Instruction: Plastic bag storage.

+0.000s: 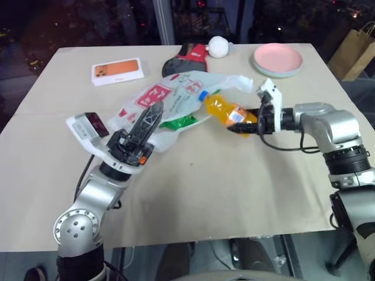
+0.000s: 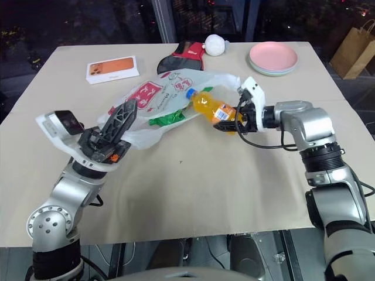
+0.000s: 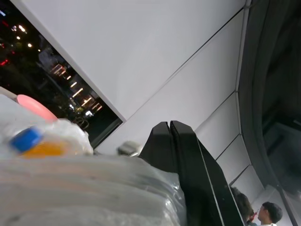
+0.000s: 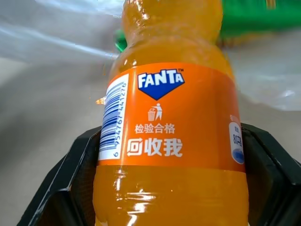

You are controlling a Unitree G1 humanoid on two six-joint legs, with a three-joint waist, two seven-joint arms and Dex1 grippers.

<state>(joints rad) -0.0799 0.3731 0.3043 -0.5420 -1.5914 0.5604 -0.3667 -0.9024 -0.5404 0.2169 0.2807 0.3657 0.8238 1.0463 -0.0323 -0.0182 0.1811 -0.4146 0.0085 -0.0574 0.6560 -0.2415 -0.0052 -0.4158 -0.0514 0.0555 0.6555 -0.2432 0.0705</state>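
L pincer (image 1: 153, 111) clamped, angled up; R pincer (image 1: 243, 124) gripping, arm extended.

Pink plate (image 1: 278, 59), phone box (image 1: 117, 71), paper bag (image 1: 354, 53).

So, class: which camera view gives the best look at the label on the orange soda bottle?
The right wrist view: the orange soda bottle sits close between the right gripper's fingers, its label readable. Both eye views show the whole bottle, label tiny. The left wrist view catches just its blue cap through the plastic bag.
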